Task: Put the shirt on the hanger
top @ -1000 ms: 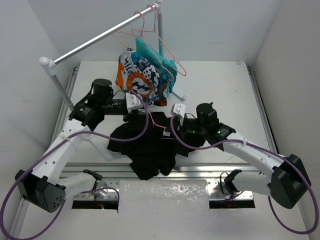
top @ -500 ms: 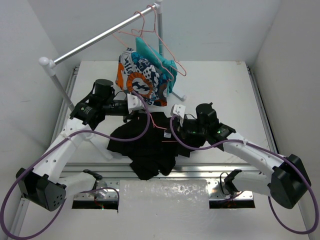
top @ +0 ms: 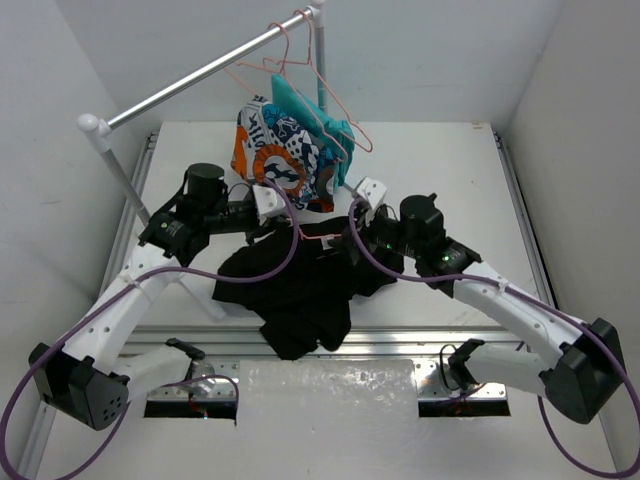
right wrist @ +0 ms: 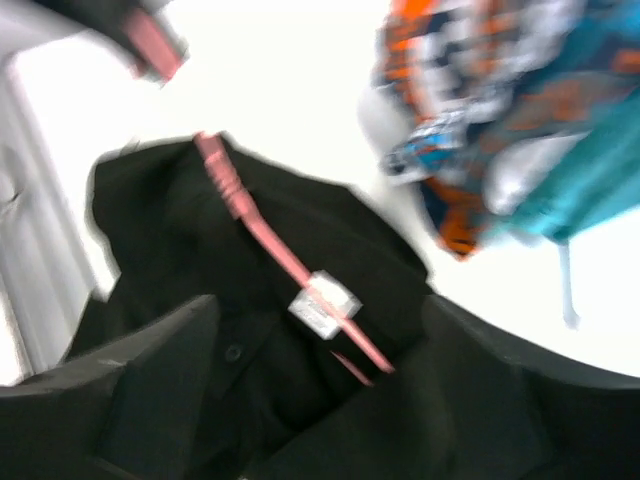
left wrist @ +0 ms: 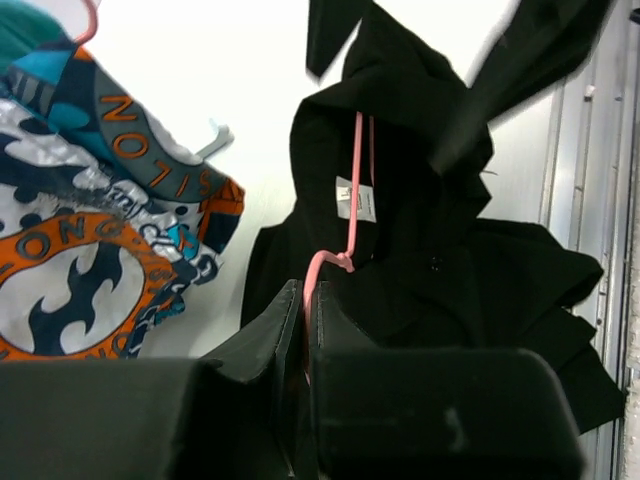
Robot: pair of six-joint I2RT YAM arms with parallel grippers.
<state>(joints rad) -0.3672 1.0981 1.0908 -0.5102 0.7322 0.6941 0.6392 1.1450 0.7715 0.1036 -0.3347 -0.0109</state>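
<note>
Black shirt [top: 300, 285] lies bunched on the surface [top: 440, 160], with the hanger [left wrist: 350, 190] running into its collar and the hook pinched by our left pincer [left wrist: 305, 300]. Our right pincer [top: 362, 197] has swung farther back, apparently drawing fabric along; we cannot tell its grip.

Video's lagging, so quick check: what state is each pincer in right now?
Left pincer: closed on the hanger.
Right pincer: open, holding nothing.
</note>
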